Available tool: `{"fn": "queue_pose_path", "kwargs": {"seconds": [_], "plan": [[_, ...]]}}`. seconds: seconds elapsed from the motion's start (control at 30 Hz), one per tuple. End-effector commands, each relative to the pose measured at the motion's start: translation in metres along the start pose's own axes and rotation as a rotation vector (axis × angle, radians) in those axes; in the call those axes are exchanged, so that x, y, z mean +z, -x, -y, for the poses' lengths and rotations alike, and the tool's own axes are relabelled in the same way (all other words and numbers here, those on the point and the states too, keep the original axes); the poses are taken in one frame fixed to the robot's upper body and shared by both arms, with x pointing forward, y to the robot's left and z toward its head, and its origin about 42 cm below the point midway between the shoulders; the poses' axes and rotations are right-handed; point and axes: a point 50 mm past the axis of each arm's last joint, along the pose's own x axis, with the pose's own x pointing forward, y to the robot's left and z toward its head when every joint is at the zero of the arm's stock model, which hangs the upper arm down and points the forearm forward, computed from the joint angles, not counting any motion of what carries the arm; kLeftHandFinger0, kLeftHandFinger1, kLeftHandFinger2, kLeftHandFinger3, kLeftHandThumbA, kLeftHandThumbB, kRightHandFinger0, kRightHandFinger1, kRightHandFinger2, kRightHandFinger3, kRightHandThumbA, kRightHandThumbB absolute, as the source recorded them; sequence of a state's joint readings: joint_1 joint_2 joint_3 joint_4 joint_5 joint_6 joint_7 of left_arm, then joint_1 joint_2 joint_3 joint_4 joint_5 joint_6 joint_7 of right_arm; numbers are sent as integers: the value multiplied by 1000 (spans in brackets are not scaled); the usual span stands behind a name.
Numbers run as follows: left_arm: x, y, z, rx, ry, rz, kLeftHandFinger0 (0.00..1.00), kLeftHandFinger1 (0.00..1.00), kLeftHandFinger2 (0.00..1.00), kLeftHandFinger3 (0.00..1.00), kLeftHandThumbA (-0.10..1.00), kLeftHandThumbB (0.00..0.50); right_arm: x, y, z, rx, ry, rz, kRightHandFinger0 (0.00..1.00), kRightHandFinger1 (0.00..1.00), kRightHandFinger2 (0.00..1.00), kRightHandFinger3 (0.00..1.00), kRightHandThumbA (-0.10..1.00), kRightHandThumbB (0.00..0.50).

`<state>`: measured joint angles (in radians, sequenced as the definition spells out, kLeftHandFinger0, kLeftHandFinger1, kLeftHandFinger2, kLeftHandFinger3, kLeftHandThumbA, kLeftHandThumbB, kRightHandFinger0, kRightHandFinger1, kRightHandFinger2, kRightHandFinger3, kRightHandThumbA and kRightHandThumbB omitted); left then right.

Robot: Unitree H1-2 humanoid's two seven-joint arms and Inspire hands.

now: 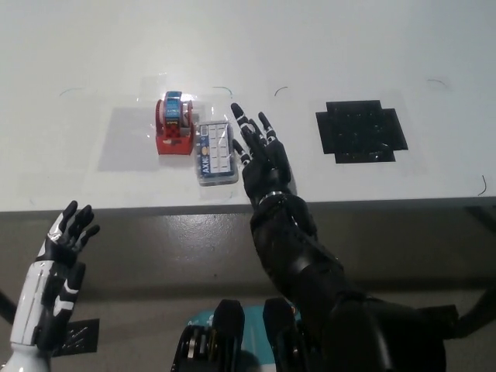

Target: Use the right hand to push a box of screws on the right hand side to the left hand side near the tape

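The box of screws (215, 153) sits touching the tape (174, 125) at its 4 o'clock; the right hand (262, 157), fingers spread, flanks it. Push looks done.

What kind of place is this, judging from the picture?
Probably a robot test bench or lab: a plain white table with thin pen marks, a black mat, and only a tape dispenser and box of screws as props.

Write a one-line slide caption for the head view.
Black right hand, fingers spread, beside the screw box, which sits against the red tape dispenser; white left hand is held open in front of the table.
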<state>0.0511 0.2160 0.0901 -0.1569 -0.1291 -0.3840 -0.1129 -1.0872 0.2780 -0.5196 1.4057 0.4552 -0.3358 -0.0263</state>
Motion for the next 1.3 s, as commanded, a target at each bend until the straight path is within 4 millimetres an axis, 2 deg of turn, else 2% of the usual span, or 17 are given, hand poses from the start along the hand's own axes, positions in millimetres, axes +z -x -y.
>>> {"fn": "queue_pose_path", "kwargs": {"seconds": [0.0,0.13,0.17,0.3,0.37,0.4,0.47,0.53,0.57,0.6,0.63,0.7,0.73,0.87,1.1,1.2,1.27], "plan": [[13,-9,-5,-12,-12,63,1000,1000,1000,1000,794,124,-9,3,-23,-27,-67,-39,1000,1000,1000,1000,1000,267],[13,-9,-5,-12,-11,66,1000,1000,1000,1000,794,112,1,1,-22,-42,66,43,1000,1000,1000,1000,1000,233],[13,-9,-6,-11,-8,67,1000,1000,1000,1000,792,112,9,0,-21,-39,122,116,1000,1000,1000,1000,1000,176],[13,-9,-9,1,-29,65,1000,1000,1000,1000,801,119,33,-4,-23,-34,234,241,1000,1000,1000,1000,1000,169],[12,-9,-11,1,-29,68,1000,1000,1000,1000,802,116,57,-7,-18,-21,289,339,1000,1000,1000,1000,1000,166],[12,-9,-11,-1,-30,68,1000,1000,1000,1000,805,118,71,-7,-13,-22,325,395,1000,1000,1000,1000,1000,192],[11,-8,-11,4,-29,62,1000,1000,1000,1000,809,134,92,-6,-7,-13,351,481,1000,1000,1000,1000,1000,149],[11,-7,-11,3,-25,56,1000,1000,1000,1000,809,138,108,-2,-3,-9,384,554,1000,1000,1000,1000,1000,138],[10,-7,-11,3,-20,57,1000,1000,1000,1000,807,136,124,2,2,4,388,612,1000,1000,1000,1000,1000,200],[10,-7,-10,2,-22,54,1000,1000,1000,1000,808,137,138,7,7,31,437,676,1000,1000,1000,1000,1000,221],[10,-7,-10,0,-25,51,1000,1000,1000,1000,818,144,149,14,9,57,468,733,1000,1000,1000,1000,1000,209],[10,-6,-10,-5,-31,51,1000,1000,1000,1000,824,133,172,37,13,106,513,867,1000,1000,1000,1000,1000,246],[10,-7,-10,-5,-31,52,1000,1000,1000,1000,825,133,176,41,13,112,519,889,1000,1000,1000,1000,1000,251],[11,-10,-8,-10,-34,52,1000,1000,1000,1000,821,128,204,89,23,209,533,1024,1000,1000,1000,1000,1000,273],[13,-19,-6,-22,-40,67,1000,1000,1000,1000,831,119,219,171,47,327,628,1098,1000,1000,1000,1000,1000,259],[15,-23,-9,-20,-55,69,1000,1000,1000,1000,835,123,215,202,72,387,678,1078,1000,1000,1000,1000,1000,206],[16,-28,-12,-19,-56,74,1000,1000,1000,1000,836,123,213,217,86,407,706,1058,1000,1000,1000,1000,994,219]]}}
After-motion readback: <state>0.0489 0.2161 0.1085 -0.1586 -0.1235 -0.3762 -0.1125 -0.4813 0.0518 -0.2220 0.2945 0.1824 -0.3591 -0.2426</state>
